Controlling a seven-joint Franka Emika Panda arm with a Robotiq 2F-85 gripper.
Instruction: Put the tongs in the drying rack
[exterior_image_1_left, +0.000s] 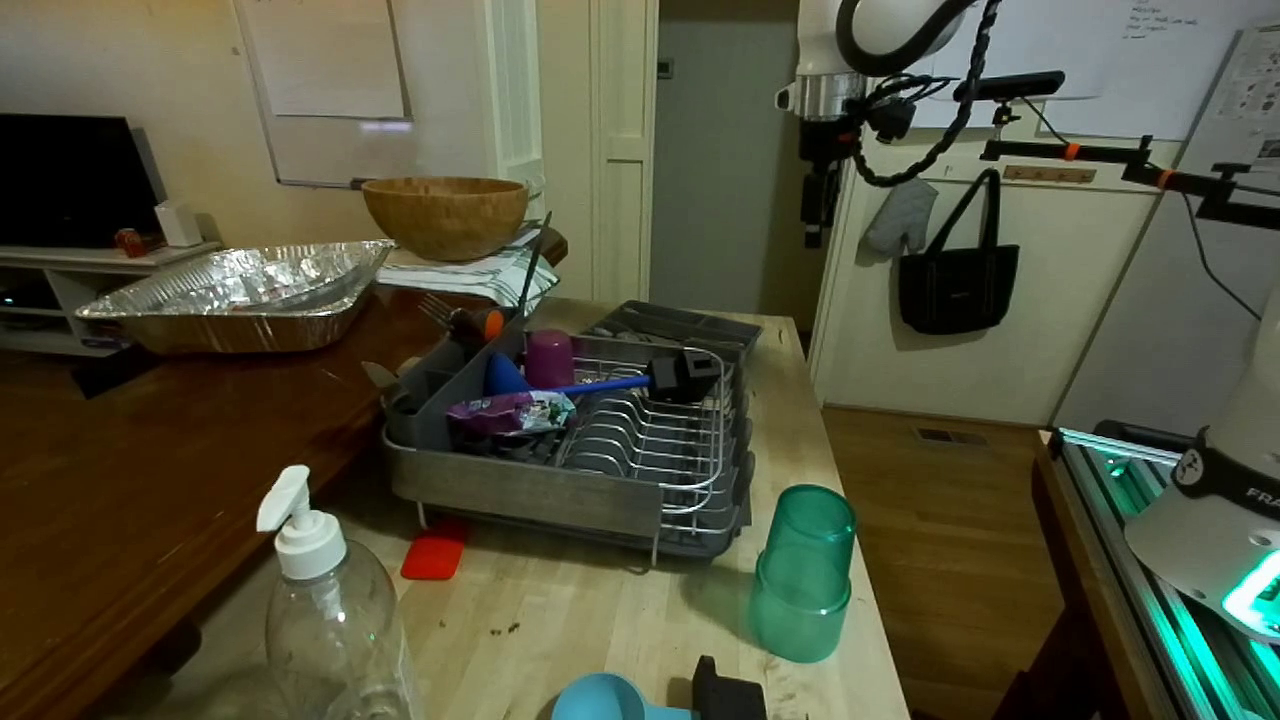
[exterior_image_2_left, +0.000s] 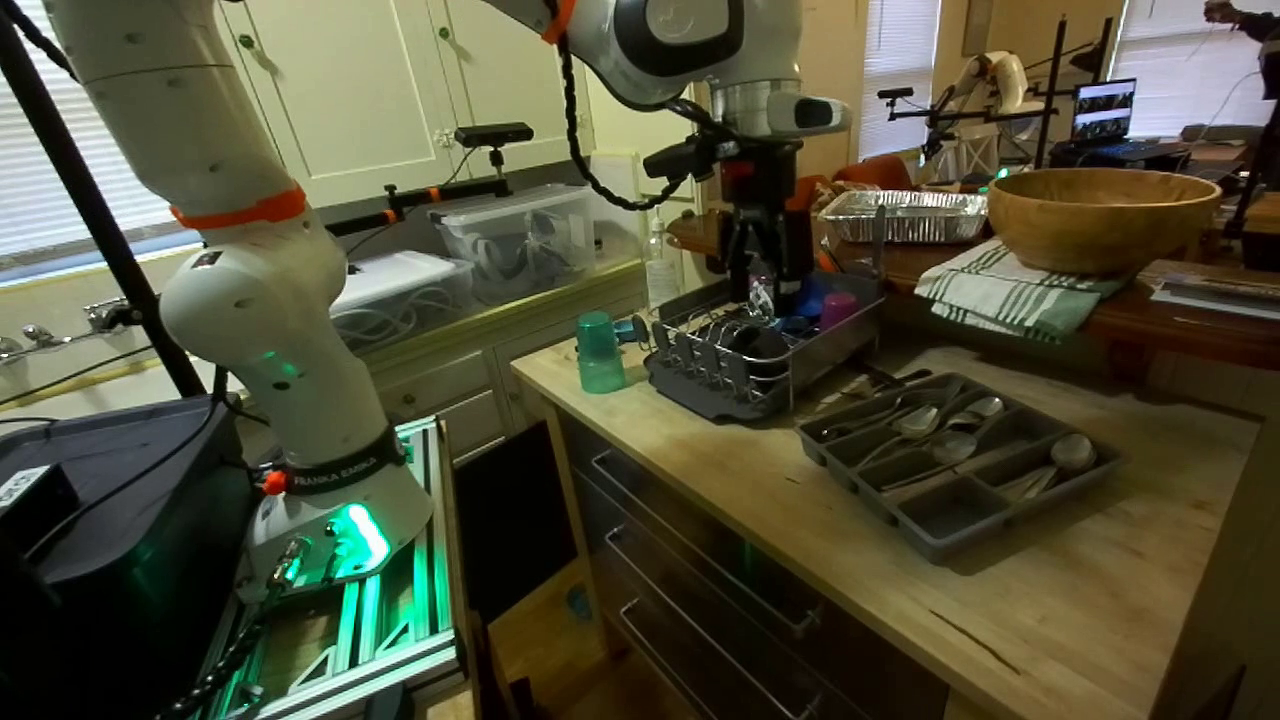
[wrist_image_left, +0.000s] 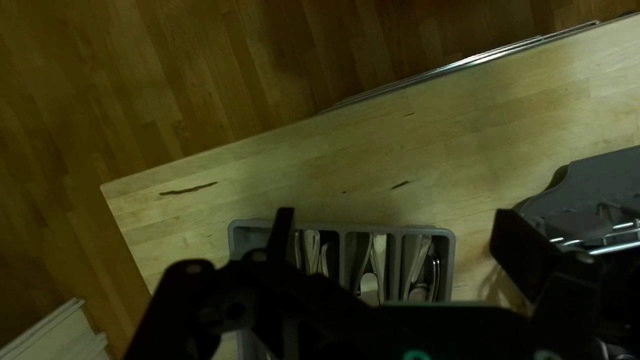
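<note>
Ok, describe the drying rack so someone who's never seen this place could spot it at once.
In both exterior views, find the light wooden counter. On it, between the green cups and the grey cutlery tray, stands the drying rack. Unlike that low, compartmented tray, it is taller, ribbed with silver wire, and holds a purple cup.

Arm aloft, claw downward, fingers wide apart.
</note>
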